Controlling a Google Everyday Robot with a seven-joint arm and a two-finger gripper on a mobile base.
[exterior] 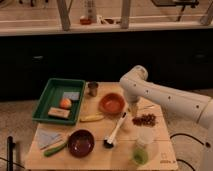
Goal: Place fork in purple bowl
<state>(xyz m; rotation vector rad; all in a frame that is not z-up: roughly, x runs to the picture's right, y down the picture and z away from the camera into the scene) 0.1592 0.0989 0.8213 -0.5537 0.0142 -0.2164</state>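
Fingers of the gripper (134,111), clenched or released I cannot tell, hang mid-frame beside the fork (148,106) lying on the desk (165,142); the purple bowl (81,142) at lower left holds no fork yet.

The hand (134,111) hangs over the bench (160,150), just right of the orange bowl (112,103). Beside it the fork (147,106) shows only as a faint pale sliver, its tines too small to make out. The arm (170,100) is cut off by the right edge.
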